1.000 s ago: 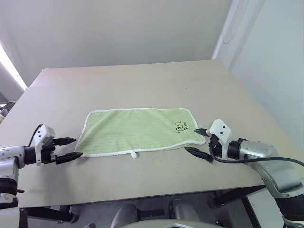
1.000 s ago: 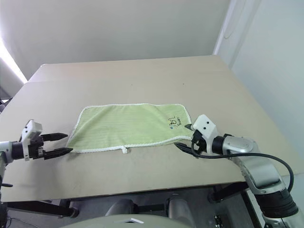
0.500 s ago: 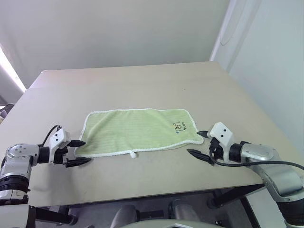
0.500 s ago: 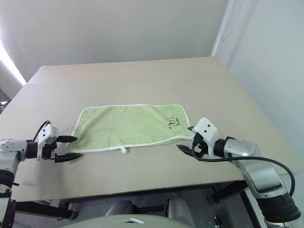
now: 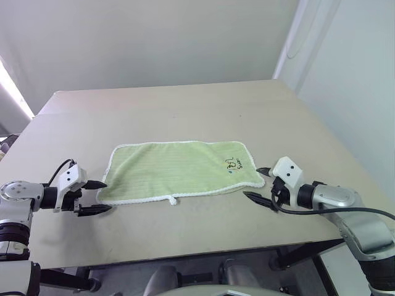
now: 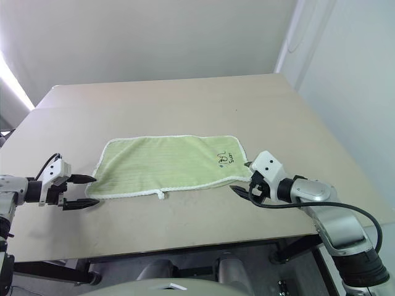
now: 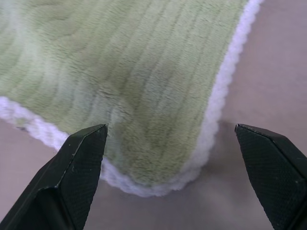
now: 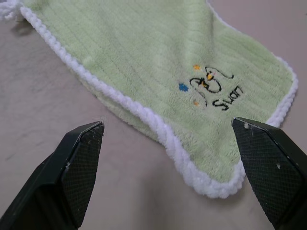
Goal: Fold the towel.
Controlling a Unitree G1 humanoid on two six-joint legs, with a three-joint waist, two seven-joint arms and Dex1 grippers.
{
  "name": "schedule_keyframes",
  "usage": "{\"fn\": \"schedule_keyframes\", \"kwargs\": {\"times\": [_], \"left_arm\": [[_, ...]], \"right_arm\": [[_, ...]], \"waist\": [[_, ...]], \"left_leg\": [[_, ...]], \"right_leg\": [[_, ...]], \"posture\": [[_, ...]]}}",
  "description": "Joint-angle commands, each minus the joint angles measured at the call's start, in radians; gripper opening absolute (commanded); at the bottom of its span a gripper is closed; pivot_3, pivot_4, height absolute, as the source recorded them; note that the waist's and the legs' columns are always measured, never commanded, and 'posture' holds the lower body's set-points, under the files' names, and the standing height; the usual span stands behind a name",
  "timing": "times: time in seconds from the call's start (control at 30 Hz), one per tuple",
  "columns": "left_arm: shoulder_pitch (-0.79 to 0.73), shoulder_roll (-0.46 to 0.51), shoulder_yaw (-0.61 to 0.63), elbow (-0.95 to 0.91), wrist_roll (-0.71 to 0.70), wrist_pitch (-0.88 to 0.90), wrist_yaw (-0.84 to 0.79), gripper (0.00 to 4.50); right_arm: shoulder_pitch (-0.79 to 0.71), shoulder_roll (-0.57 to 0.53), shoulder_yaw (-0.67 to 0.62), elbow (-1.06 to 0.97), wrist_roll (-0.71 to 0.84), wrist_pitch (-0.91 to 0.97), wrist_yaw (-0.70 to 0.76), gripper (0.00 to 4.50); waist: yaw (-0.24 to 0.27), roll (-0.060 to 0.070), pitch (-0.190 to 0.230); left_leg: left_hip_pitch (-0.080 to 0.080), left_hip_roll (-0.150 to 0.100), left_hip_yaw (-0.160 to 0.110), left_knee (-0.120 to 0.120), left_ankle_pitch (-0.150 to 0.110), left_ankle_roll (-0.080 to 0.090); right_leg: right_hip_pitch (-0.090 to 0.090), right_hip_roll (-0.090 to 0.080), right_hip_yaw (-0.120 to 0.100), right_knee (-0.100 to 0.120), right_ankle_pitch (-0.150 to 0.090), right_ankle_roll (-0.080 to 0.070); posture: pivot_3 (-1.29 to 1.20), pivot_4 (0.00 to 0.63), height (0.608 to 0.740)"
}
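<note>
Lime-green towel lies flat and folded on the beige table, long side across, white stitched edging all round, small white loop tag on the near edge, black scribble mark near the right end. Left gripper sits at the towel's near-left corner, jaws spread wide, holding nothing. Right gripper is at the near-right corner, jaws also wide apart and empty, fingertips straddling the corner edging.

From my left gripper, the towel runs past the frame, its far end unseen. The black marks near my right gripper are a small embroidered figure and lettering.
</note>
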Motion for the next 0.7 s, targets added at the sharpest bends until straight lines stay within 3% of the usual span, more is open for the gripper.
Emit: {"fn": "schedule_keyframes", "kwargs": {"times": [0.03, 0.17, 0.27, 0.63, 0.7], "left_arm": [[-0.023, 0.021, -0.011, 0.004, 0.028, -0.043, 0.016, 4.5], [-0.041, 0.012, -0.022, 0.033, 0.042, -0.057, 0.018, 4.5], [-0.058, 0.005, -0.031, 0.054, 0.044, -0.067, 0.013, 3.89], [-0.079, -0.004, -0.043, 0.095, 0.049, -0.093, -0.015, 0.02], [-0.082, -0.004, -0.038, 0.089, 0.041, -0.068, -0.022, 0.02]], "right_arm": [[-0.023, 0.006, -0.01, -0.007, -0.01, -0.019, -0.002, 4.46], [-0.023, 0.009, -0.011, -0.006, -0.016, -0.021, -0.003, 4.46], [-0.022, 0.011, -0.014, -0.008, -0.019, -0.022, -0.004, 4.5], [0.002, -0.001, -0.02, -0.018, -0.03, -0.026, -0.004, 4.5], [0.004, -0.005, -0.018, -0.015, -0.035, -0.029, 0.0, 4.5]], "waist": [[0.0, 0.0, 0.0], [0.0, 0.0, 0.0], [0.0, 0.0, 0.0], [0.0, 0.0, 0.0], [0.0, 0.0, 0.0]], "left_leg": [[0.0, 0.0, 0.0, 0.0, 0.0, 0.0], [0.0, 0.0, 0.0, 0.0, 0.0, 0.0], [0.0, 0.0, 0.0, 0.0, 0.0, 0.0], [0.0, 0.0, 0.0, 0.0, 0.0, 0.0], [0.0, 0.0, 0.0, 0.0, 0.0, 0.0]], "right_leg": [[0.0, 0.0, 0.0, 0.0, 0.0, 0.0], [0.0, 0.0, 0.0, 0.0, 0.0, 0.0], [0.0, 0.0, 0.0, 0.0, 0.0, 0.0], [0.0, 0.0, 0.0, 0.0, 0.0, 0.0], [0.0, 0.0, 0.0, 0.0, 0.0, 0.0]], "posture": [[0.0, 0.0, 0.74], [0.0, 0.0, 0.74], [0.0, 0.0, 0.74], [0.0, 0.0, 0.74], [0.0, 0.0, 0.74]]}}
